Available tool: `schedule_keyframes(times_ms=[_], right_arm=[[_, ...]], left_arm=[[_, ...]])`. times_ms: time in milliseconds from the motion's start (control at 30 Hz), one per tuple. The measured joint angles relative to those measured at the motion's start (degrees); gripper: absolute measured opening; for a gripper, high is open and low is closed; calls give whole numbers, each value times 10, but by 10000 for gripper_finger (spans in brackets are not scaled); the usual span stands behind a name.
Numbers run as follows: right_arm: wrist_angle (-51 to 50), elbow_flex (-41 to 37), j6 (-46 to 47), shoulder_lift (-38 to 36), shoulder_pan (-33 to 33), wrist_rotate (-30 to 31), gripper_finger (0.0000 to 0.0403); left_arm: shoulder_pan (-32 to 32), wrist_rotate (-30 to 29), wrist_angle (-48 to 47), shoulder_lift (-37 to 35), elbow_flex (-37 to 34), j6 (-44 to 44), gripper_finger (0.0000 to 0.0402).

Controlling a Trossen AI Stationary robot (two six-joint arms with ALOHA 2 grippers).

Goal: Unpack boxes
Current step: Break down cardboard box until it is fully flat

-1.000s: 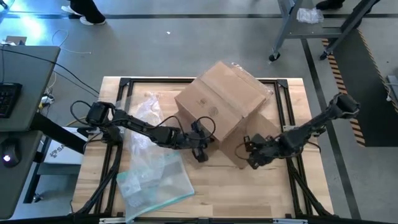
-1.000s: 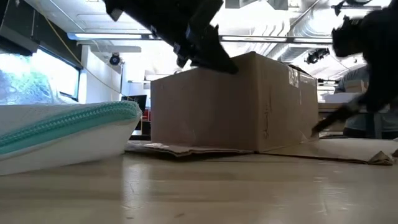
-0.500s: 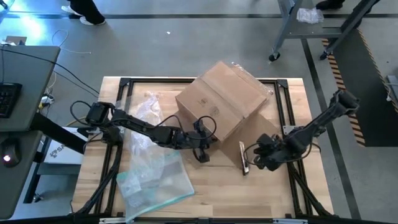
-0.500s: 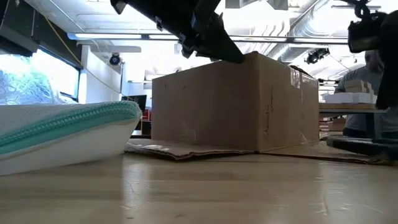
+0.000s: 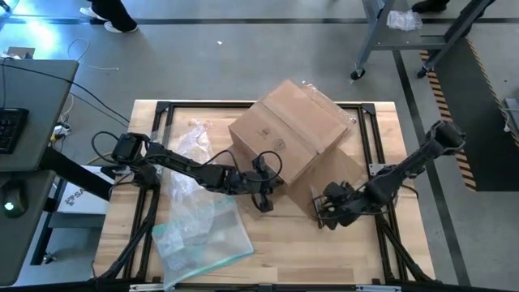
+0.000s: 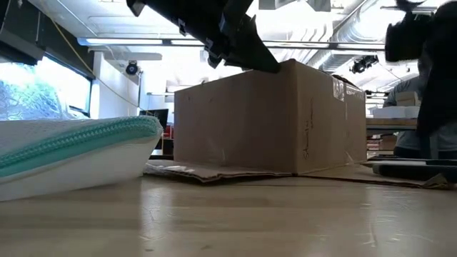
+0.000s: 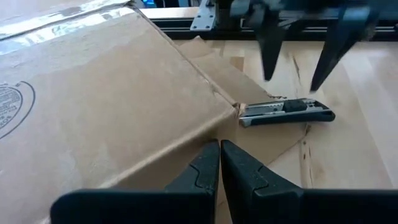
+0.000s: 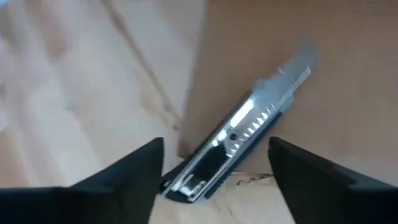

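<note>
A utility knife lies flat, its metal blade end out. On the wooden tabletop rest 1 crumpled sheet of clear bubble wrap and 1 flat clear pouch with a teal edge. A keyboard sits on the side desk.

Even, bright light falls on the table in the high view, with only soft, short shadows under the arms and the cardboard box. A blue-white glare burns the floor at that picture's upper left corner. In the low view, ceiling lights and windows behind blow out to white, so the arms read as black silhouettes; the near tabletop is out of focus. The right wrist view is smeared by motion blur, the utility knife streaked and soft. The left wrist view is sharper, with glare along the box's tape.
</note>
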Motion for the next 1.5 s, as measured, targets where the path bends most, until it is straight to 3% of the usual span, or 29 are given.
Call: schedule_keyframes(times_ms=[233, 500, 800, 1000, 1267, 1500], right_arm=[[10, 1, 93, 110, -27, -45, 309], [-8, 34, 84, 194, -28, -51, 298], [-95, 57, 76, 193, -28, -65, 255], [-133, 77, 40, 193, -28, -93, 251], [-236, 135, -51, 194, -36, -73, 251], [-184, 109, -53, 193, -51, -137, 251]], left_arm=[[0, 0, 0, 0, -2, 0, 0], [0, 0, -3, 0, -2, 0, 0], [0, 0, -4, 0, -2, -1, 0], [0, 0, -5, 0, -2, -1, 0], [0, 0, -5, 0, -2, -1, 0], [0, 0, -6, 0, -2, -4, 0]])
